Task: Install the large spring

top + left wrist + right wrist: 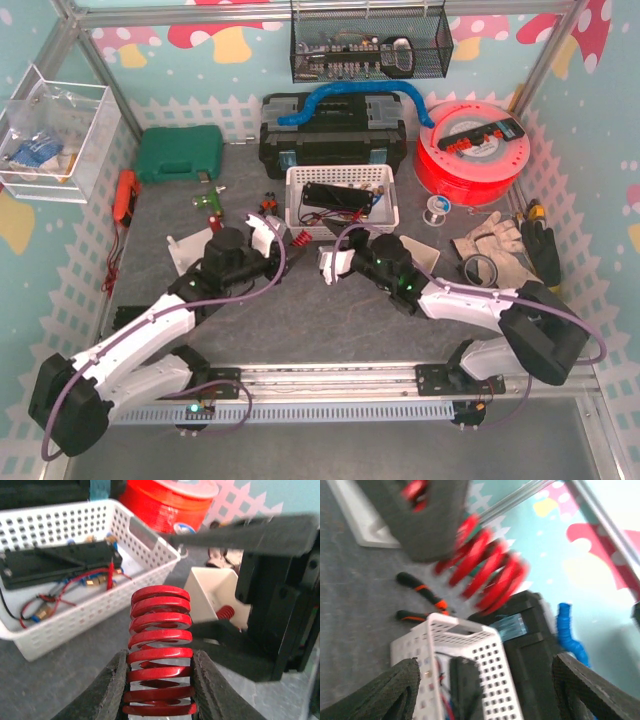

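The work surface is a grey table (300, 320) inside a framed enclosure with patterned walls.

1. Left gripper (160, 680): clamped on the lower coils of the large spring (160, 630). The spring stands out past the fingertips, clear of the table.
2. Right gripper (485, 665): fingers spread wide, nothing between them. It sits just beside the spring, facing it.
3. White open box: lies beyond the spring and has a small spring (225, 612) lying in it.
4. Behind these are the white basket (343, 205), then the black toolbox (330, 130).

Status: pick-up appears complete, but the spring is not yet seated. Remaining steps are probably alignment with its seat, insertion and release. The seat itself cannot be identified with certainty.
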Controlling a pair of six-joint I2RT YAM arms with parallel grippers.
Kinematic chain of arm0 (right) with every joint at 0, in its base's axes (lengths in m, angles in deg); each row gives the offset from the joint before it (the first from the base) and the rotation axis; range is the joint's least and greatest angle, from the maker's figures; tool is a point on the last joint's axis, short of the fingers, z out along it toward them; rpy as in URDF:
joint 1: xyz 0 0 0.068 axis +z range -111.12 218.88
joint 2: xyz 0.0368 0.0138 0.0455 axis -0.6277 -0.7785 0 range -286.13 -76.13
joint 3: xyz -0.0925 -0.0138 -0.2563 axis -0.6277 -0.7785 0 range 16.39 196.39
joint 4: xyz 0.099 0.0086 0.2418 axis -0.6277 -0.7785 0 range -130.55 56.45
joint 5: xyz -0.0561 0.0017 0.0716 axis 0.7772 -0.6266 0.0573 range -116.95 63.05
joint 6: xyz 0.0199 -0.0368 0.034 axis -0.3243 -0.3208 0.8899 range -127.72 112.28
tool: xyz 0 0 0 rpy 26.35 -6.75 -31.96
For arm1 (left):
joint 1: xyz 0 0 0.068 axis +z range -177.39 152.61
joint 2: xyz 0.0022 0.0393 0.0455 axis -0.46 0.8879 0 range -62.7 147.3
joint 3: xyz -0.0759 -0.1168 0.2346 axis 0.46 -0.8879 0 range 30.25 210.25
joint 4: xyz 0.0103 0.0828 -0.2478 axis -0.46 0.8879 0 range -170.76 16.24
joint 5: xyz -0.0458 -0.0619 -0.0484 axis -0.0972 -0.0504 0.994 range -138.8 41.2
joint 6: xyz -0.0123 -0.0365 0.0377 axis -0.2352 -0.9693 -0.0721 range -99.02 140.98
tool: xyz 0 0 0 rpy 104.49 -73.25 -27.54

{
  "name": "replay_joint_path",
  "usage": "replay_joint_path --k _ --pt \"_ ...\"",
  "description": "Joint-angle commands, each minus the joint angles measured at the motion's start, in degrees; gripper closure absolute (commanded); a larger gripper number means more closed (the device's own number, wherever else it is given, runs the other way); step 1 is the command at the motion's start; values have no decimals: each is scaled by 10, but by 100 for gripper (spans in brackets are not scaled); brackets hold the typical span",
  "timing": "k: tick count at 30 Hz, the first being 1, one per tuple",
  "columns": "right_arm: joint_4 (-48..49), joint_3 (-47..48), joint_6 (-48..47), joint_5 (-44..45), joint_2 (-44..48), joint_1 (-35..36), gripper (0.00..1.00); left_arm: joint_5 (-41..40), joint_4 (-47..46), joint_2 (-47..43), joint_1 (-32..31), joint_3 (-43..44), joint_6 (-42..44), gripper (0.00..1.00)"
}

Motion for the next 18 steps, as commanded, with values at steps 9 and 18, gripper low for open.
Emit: replay_joint_path --k 9,18 --pt "108 16 -153 -13 -55 29 27 64 107 41 4 62 -52 100" --pt "135 20 -193 -11 -84 49 38 74 147 66 4 97 -44 100"
